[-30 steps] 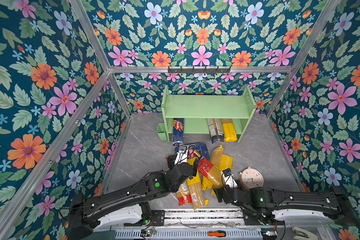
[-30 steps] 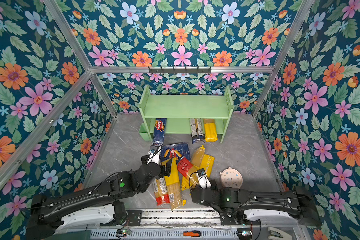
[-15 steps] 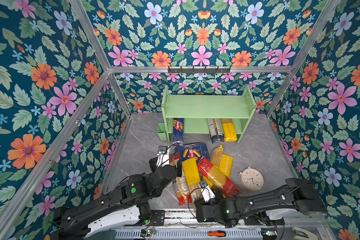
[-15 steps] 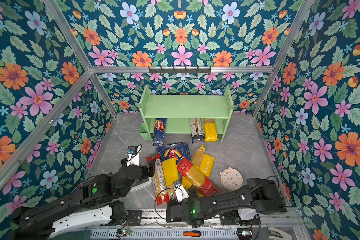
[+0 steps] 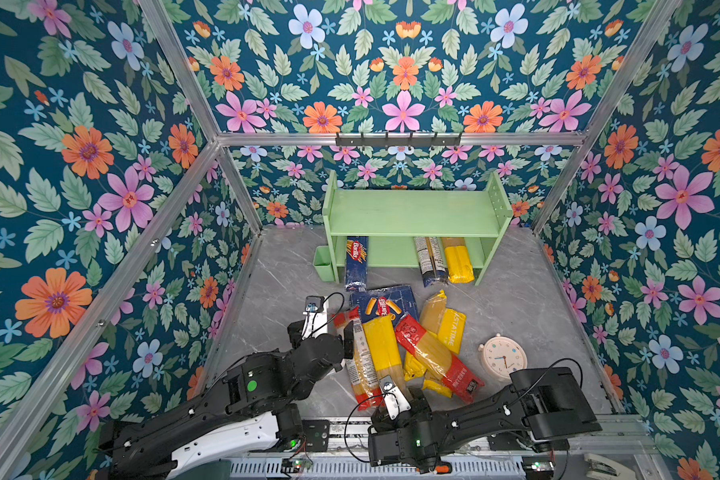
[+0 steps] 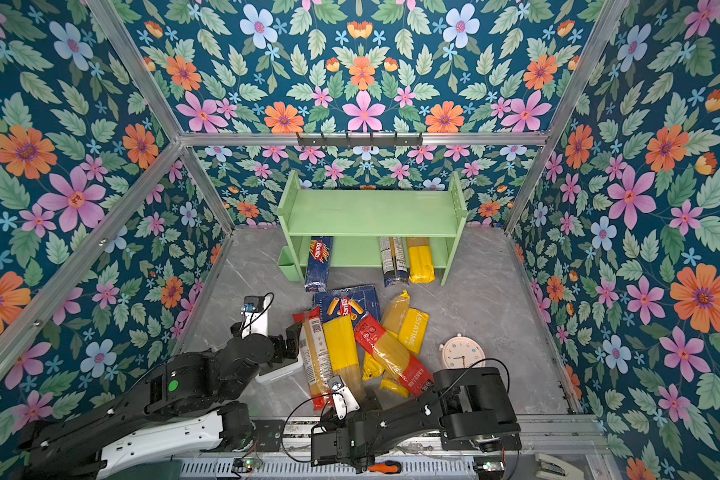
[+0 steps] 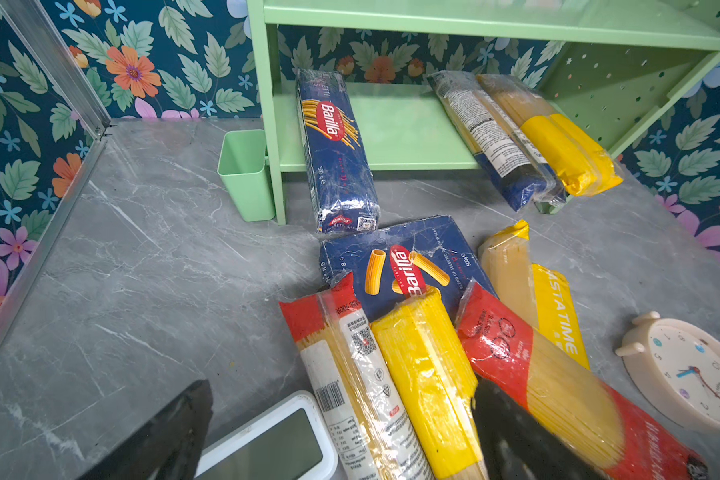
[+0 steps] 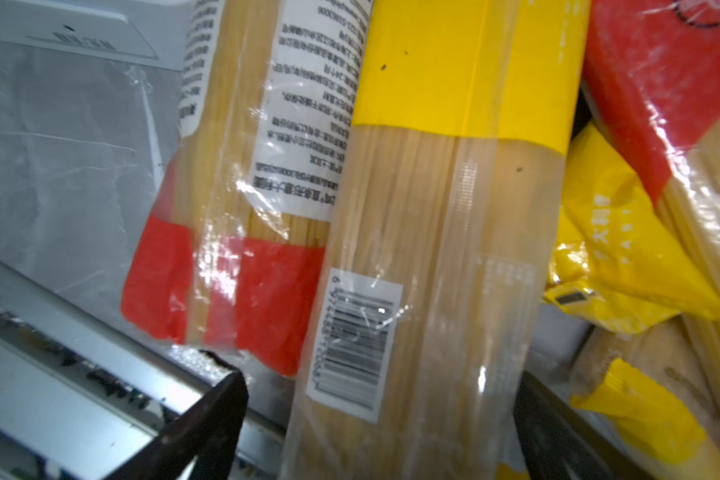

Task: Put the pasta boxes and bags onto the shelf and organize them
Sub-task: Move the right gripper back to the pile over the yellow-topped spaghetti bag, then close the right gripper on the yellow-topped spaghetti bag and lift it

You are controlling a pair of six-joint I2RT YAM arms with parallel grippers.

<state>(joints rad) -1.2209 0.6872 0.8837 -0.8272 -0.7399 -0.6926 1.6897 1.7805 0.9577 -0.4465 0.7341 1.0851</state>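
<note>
The pale green shelf (image 5: 412,212) stands at the back. On its lower tier a narrow Barilla spaghetti box (image 5: 356,262), a dark-blue-ended bag (image 5: 431,262) and a yellow bag (image 5: 457,262) lie sticking out over the front. The wide Barilla box (image 5: 385,301) lies on the floor, partly under a pile of bags: a red-ended bag (image 5: 360,361), a yellow-banded bag (image 5: 385,349), a red bag (image 5: 437,357) and a yellow PASTATIME bag (image 5: 449,328). My left gripper (image 5: 346,340) hangs open at the pile's left edge. My right gripper (image 8: 383,436) is open around the yellow-banded bag's near end.
A white digital device (image 6: 279,368) lies under my left gripper beside the pile. A round cream clock (image 5: 501,357) sits right of the pile. A small green cup (image 5: 323,264) hangs on the shelf's left side. A black hook rail (image 5: 398,139) crosses the back wall.
My left gripper has drawn left, off the top of the pile to its edge. My right gripper has swung left and back to the pile's near end, its elbow folding up.
</note>
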